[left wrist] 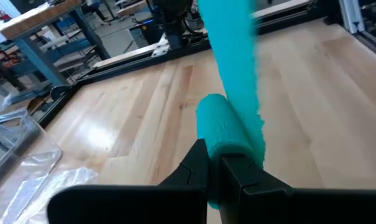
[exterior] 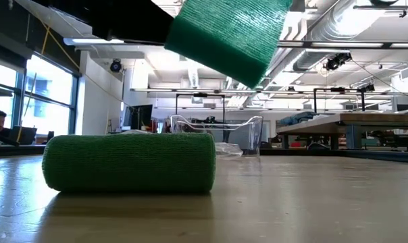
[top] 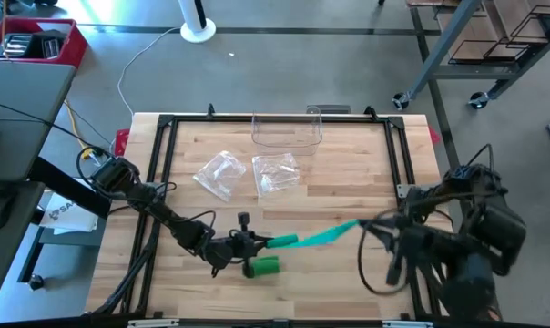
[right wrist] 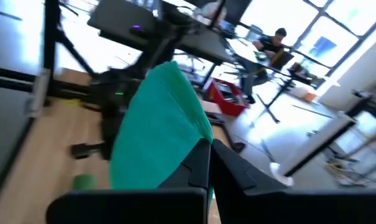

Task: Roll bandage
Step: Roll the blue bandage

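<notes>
Green woven bandage strip (top: 316,237) | cylindrical roll (top: 262,266) | wood table (top: 348,182)

Stretched bandage strip (top: 322,237) barring table centre, green roll (top: 262,266) just below it, plastic bags (top: 277,173) and clear container (top: 287,130) crowding far side, right-hand boards open.

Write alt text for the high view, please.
Seen from above, the left hand and right hand hold a green bandage strip stretched between them over a wooden table. A green bandage roll lies beside it, with plastic bags farther back.
</notes>
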### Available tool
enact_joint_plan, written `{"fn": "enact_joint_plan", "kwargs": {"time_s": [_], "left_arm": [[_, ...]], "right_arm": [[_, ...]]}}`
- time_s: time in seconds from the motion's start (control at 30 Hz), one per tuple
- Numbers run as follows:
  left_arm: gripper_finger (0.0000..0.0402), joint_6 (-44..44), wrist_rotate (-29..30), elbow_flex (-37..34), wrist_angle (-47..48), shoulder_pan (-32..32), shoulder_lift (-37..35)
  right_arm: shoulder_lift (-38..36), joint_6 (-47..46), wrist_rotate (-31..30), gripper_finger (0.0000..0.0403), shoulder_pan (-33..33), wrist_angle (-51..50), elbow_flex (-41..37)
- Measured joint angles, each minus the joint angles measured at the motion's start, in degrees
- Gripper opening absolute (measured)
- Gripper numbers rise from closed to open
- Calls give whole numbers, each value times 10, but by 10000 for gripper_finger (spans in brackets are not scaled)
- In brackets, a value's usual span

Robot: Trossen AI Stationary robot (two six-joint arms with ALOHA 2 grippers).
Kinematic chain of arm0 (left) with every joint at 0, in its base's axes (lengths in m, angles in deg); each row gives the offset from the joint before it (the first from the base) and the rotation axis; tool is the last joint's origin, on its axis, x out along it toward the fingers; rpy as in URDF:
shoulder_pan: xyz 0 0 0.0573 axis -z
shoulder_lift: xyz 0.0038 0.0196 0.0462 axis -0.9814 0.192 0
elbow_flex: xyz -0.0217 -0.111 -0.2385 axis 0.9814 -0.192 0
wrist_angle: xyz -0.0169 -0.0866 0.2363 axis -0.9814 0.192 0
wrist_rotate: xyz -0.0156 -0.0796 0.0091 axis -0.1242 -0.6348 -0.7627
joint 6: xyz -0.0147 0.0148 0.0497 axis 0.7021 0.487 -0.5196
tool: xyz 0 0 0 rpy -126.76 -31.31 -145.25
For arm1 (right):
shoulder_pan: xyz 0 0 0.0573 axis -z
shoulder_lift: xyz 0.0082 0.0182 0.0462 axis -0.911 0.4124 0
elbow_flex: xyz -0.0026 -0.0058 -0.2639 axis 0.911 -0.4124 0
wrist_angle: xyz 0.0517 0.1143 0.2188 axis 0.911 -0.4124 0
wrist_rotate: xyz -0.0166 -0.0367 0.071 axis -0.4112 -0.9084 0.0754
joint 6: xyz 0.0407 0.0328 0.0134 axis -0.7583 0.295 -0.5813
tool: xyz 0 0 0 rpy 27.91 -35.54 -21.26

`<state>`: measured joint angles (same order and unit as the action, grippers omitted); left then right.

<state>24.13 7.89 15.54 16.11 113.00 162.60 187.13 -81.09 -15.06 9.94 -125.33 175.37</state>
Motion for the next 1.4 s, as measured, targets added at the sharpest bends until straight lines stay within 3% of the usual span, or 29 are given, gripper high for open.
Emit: {"fn": "enact_joint_plan", "kwargs": {"time_s": [0.33,0.5,1.03,1.2,1.4], "left_arm": [[1,37,-49,0,-7,39,0],[1,24,-69,1,-76,63,0],[1,-69,-108,68,-106,92,0],[1,-111,-108,103,-107,116,0],[1,-196,-108,157,-108,154,0]], "right_arm": [[-66,24,4,0,103,-20,0],[-102,29,34,0,172,-20,0],[-59,91,251,0,394,-22,-7],[-50,99,337,0,461,-23,-74],[-52,126,429,0,512,55,-236]]}}
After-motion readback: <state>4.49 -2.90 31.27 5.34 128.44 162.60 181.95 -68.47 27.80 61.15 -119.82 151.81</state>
